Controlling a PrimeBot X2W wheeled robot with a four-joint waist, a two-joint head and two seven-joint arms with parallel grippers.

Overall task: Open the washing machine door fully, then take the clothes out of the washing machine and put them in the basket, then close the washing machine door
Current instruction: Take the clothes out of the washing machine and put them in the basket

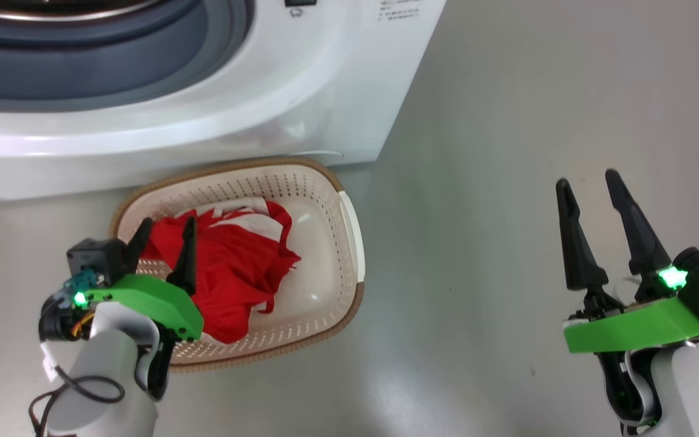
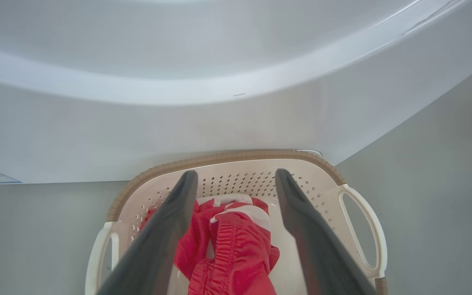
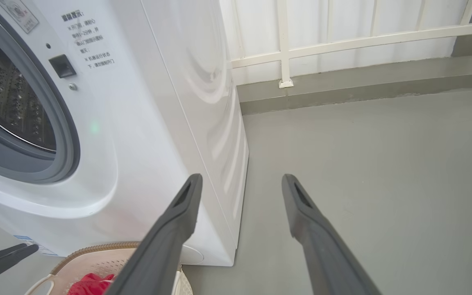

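Left gripper [image 1: 168, 220] and right gripper [image 1: 587, 178] show fingers [image 1: 574, 243] spread wide.

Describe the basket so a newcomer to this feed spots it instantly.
Start at the big white washing machine; on the grey floor just in front of its base sits the basket. It is cream perforated plastic with a brown woven-look rim, holding red clothes.

Red-and-white clothes [image 1: 234, 273] lie heaped in the cream basket [image 1: 319, 200] standing just before the white washing machine [image 1: 301, 79].
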